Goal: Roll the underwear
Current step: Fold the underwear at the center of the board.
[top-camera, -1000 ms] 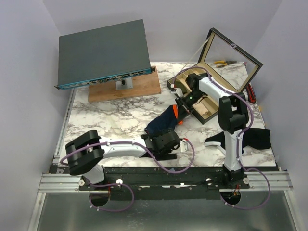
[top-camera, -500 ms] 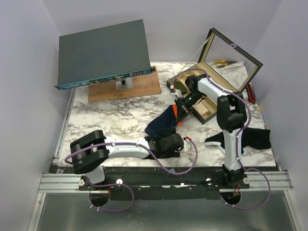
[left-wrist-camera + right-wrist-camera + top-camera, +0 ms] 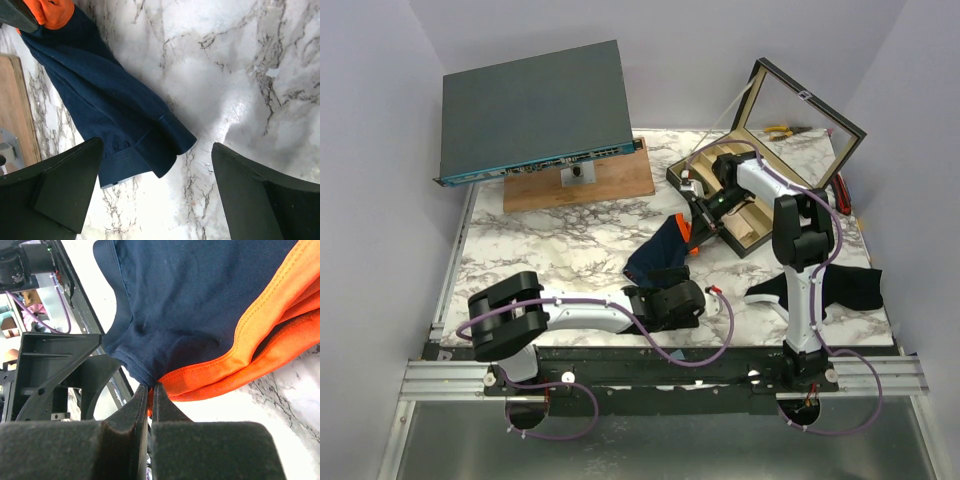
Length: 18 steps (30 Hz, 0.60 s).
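The left gripper (image 3: 665,300) sits low at the 6 o'clock end of the underwear (image 3: 658,256) with its jaws spread wide and holding nothing. In its wrist view the navy hem lies flat on the marble table (image 3: 550,250) between the two fingers (image 3: 55,195), one corner just beside the nearer finger.

The garment runs as a folded strip from there towards 1 o'clock, near the middle of the table. At that far end the right gripper (image 3: 694,214) is pinched tight on the orange trim (image 3: 260,345) and lifts the corner slightly.

The roll looks barely begun, if at all. To do it well, the left gripper likely needs to close on the full width of the hem, not one corner, and turn it over towards 1 o'clock. The right should hold only light tension – too much pull would drag the strip and loosen the first turn. The black cloth (image 3: 850,285) at 3 o'clock lies well apart.
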{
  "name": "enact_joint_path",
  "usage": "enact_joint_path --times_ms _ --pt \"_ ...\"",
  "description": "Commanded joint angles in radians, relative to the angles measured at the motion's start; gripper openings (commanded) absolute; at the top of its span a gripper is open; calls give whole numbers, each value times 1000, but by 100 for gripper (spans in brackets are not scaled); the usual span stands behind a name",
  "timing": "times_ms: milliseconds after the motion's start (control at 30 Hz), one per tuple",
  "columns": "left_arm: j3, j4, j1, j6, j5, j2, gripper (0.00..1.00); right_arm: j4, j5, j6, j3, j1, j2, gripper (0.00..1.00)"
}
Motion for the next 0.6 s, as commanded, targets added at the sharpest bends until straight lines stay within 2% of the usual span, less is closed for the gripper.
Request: enact_joint_path --times_ms 0,367,567 --pt "23 67 -8 24 -74 43 98 -18 -59 0 29 -11 37 1" --pt "56 147 4 78 -124 132 98 -12 -70 4 3 -14 20 1" --pt "31 152 16 74 -119 123 87 -11 -69 2 -8 -15 10 1"
